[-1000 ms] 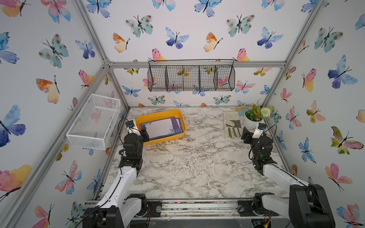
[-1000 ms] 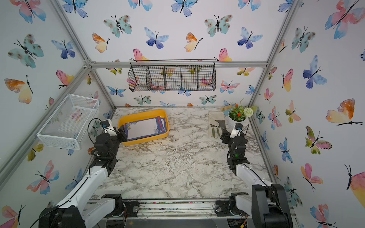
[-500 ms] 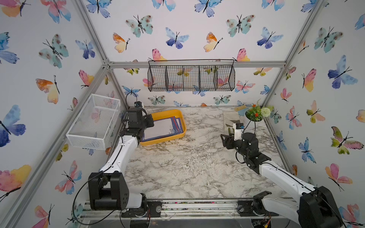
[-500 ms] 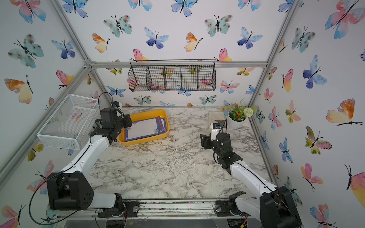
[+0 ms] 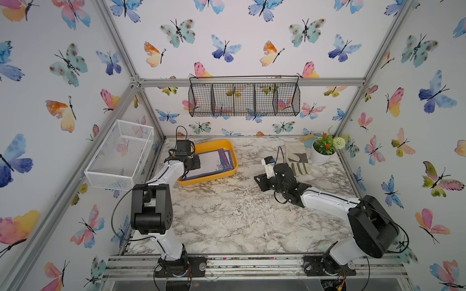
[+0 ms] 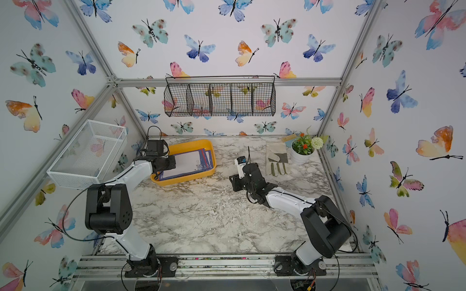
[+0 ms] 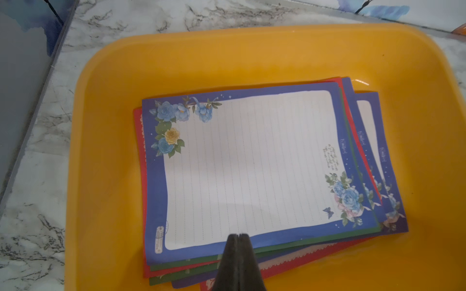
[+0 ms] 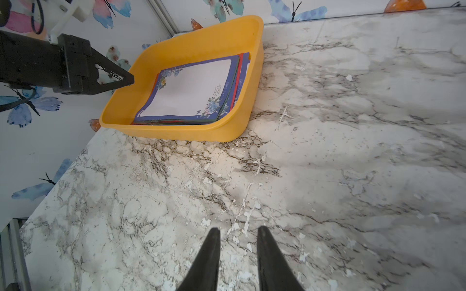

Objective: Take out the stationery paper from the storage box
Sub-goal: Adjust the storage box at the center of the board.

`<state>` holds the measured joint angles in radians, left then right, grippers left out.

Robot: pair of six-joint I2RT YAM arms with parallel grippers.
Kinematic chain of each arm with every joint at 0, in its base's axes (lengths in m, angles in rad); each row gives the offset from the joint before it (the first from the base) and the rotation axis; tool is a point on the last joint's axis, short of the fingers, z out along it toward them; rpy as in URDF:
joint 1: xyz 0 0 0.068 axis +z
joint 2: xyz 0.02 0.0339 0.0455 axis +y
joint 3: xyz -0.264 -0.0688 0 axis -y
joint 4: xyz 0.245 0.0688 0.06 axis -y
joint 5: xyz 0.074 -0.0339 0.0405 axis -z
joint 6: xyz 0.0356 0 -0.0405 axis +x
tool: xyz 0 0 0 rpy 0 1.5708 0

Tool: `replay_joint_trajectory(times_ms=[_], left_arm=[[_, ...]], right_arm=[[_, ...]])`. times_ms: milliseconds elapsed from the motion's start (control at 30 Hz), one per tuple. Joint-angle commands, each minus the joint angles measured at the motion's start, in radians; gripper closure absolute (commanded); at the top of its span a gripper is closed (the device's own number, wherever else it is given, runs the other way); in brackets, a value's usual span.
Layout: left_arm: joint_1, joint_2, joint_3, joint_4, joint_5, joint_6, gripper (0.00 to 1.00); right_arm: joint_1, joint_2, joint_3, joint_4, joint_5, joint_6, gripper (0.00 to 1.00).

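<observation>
The yellow-orange storage box (image 5: 201, 182) (image 6: 185, 182) stands at the table's back left. A stack of stationery paper (image 5: 214, 162) (image 6: 189, 163) lies in it, and the top sheet (image 7: 252, 163) is white with a blue floral border. Red and green edges show beneath it. My left gripper (image 5: 195, 162) (image 7: 238, 235) is shut, its tip just over the stack's near edge, and no sheet shows between the jaws. The right wrist view shows that gripper (image 8: 126, 78) above the box rim (image 8: 189, 133). My right gripper (image 5: 258, 180) (image 8: 238, 230) is open with a narrow gap, empty, over bare marble right of the box.
A white mesh basket (image 5: 121, 153) hangs on the left wall. A black wire basket (image 5: 244, 99) hangs on the back wall. Work gloves (image 5: 298, 158), a white flower pot (image 5: 324, 151) and a brush (image 5: 306, 138) sit at the back right.
The left arm came down from the box's left edge to just over the stack, and its jaws shut. The right arm swung toward the table's middle, and its jaws narrowed.
</observation>
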<state>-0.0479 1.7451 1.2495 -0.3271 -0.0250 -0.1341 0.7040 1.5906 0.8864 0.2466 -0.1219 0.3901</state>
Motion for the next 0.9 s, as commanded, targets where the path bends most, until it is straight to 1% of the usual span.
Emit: replay_joint_trajectory(times_ms=[0, 467, 700, 867], left_arm=[[-0.006, 0.021, 0.019, -0.066, -0.014, 0.003, 1.00], [-0.036, 0.030, -0.017, -0.093, 0.007, -0.016, 1.00], [-0.050, 0.048, -0.028, -0.093, 0.025, -0.019, 1.00], [-0.074, 0.048, -0.048, -0.095, 0.042, -0.027, 1.00]], right_arm=[[0.022, 0.074, 0.085, -0.033, -0.045, 0.019, 0.71], [0.065, 0.406, 0.400, -0.073, -0.136, 0.071, 0.73], [0.069, 0.500, 0.508, -0.107, -0.151, 0.092, 0.70], [0.069, 0.542, 0.546, -0.114, -0.158, 0.098, 0.69]])
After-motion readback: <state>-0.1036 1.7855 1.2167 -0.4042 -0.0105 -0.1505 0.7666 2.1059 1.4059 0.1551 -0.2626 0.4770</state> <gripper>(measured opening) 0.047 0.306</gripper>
